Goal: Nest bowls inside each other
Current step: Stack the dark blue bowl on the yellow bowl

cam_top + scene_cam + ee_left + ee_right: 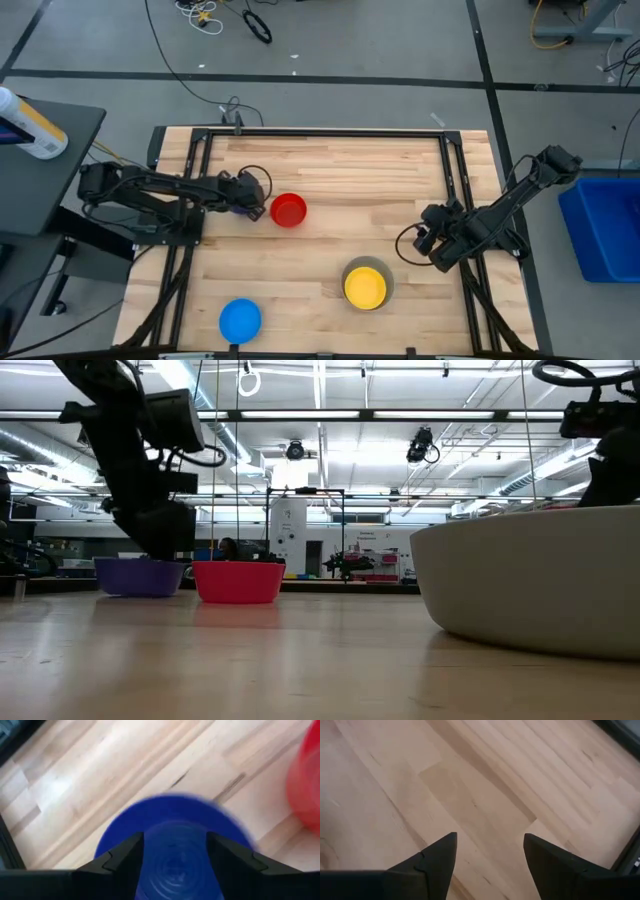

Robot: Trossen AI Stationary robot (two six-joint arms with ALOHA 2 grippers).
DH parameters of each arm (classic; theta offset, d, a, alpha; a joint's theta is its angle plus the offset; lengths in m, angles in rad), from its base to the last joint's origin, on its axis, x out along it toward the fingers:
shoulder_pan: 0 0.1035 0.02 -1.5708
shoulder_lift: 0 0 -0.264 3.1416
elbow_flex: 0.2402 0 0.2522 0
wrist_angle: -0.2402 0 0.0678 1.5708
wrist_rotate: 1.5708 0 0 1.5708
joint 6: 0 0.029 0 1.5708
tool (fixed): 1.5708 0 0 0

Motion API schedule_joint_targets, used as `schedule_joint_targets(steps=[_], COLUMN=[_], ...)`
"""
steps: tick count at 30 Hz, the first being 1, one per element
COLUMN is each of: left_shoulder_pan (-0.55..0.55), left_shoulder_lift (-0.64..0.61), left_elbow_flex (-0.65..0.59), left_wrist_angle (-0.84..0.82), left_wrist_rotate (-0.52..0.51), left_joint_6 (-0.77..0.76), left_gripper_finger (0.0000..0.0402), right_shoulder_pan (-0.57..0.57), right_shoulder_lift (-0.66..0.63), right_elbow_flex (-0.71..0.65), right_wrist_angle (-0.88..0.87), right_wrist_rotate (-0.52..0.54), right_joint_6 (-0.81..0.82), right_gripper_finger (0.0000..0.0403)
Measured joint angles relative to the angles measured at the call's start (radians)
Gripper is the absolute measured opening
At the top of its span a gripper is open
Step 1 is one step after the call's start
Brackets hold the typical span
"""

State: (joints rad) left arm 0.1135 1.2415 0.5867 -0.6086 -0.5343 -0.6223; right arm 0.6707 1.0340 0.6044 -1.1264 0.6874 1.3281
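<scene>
The dark blue-purple bowl (pixel 172 815) (pixel 140 576) stands upright on the table at the left, close beside the red bowl (pixel 288 210) (pixel 238 581). My left gripper (pixel 172 837) (pixel 250 197) is open right above it, slanting down, its fingers over the bowl's hollow. The yellow bowl (pixel 365 287) sits inside the grey bowl (pixel 386 272) (pixel 530 585) at the near right. The bright blue bowl (pixel 240 320) stands alone near the front edge. My right gripper (pixel 490 840) (pixel 432 250) hangs open over bare wood at the right. My left gripper comes at the dark blue-purple bowl from above and from the table's left, its open fingers (pixel 127 857) over the rim and the inside. I cannot tell whether they touch the bowl. The bowl rests on the table.
Black rails (pixel 180 250) run along the left and right sides of the wooden top. A blue bin (pixel 605 225) stands beyond the right edge. Bare wood (pixel 350 180) lies open across the middle and far part of the table.
</scene>
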Motion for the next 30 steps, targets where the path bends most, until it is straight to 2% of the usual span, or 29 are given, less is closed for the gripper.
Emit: schedule_joint_targets(steps=[14,25,30], left_shoulder_pan=[-0.049,-0.11,-0.115], left_shoulder_lift=[0.001,0.002,0.002], left_elbow_flex=[0.029,0.03,0.02], left_wrist_angle=[0.007,0.031,0.029], left_wrist_rotate=[0.05,0.081,0.095], left_joint_6=[-0.033,-0.082,-0.1], left_gripper_finger=[0.0222,0.0221,0.0195], right_shoulder_pan=[-0.002,-0.002,-0.002], right_shoulder_lift=[0.0,0.0,0.0], right_elbow_flex=[0.0,0.0,0.0], right_wrist_angle=[0.024,0.034,0.036], right_wrist_rotate=[-0.019,-0.046,-0.046], right_joint_6=[0.0,0.0,0.0], right_gripper_finger=[0.0257,0.0237,0.0234])
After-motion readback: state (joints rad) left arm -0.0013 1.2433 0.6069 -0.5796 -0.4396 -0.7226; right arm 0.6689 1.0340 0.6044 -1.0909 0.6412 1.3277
